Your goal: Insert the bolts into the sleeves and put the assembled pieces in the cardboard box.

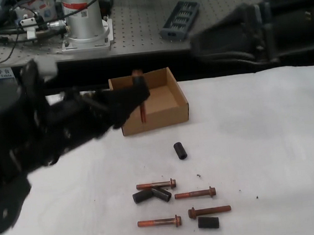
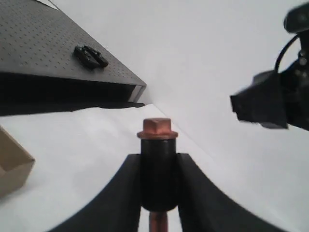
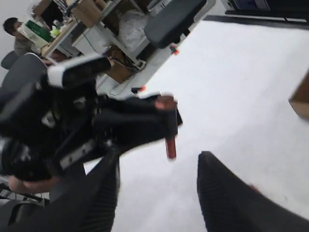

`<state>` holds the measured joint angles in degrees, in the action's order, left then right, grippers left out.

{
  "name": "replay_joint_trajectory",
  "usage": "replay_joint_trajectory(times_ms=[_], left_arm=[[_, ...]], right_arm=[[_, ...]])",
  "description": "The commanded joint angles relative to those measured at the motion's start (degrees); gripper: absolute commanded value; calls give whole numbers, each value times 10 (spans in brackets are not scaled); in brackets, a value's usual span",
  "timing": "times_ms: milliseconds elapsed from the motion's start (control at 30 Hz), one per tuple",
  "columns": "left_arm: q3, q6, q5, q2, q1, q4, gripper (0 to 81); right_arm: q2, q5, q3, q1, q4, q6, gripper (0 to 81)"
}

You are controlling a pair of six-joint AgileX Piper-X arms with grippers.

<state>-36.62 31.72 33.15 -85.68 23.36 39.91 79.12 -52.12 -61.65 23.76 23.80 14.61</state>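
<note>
bench: white cover [image 1: 270,140] | behind: perforated breadboard [image 1: 136,16] | room: office chair [image 3: 174,19], cluttered desk [image 3: 82,36]

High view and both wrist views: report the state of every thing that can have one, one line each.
Left claw: shut on the assembled piece.
Assembled piece: bolt through sleeve, head up, held off the bench.
Right claw: open, empty.
Cardboard box: open-topped, no piece seen inside.
Loose bolts: four, lying flat, without sleeves.
Loose sleeves: four, lying flat, unfilled.
</note>
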Motion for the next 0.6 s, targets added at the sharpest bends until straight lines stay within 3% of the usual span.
replay_joint_trajectory(times_ms=[0, 200, 567], left_arm=[[-90, -115, -16, -21, 0, -110, 87], [-269, -195, -47, -137, 0, -257, 87], [-552, -260, -116, -341, -21, -410, 87]], right_arm=[[-34, 3, 26, -2, 96, -59, 376], [-110, 79, 125, 38, 114, -82, 376], [-230, 118, 254, 93, 114, -21, 376]])
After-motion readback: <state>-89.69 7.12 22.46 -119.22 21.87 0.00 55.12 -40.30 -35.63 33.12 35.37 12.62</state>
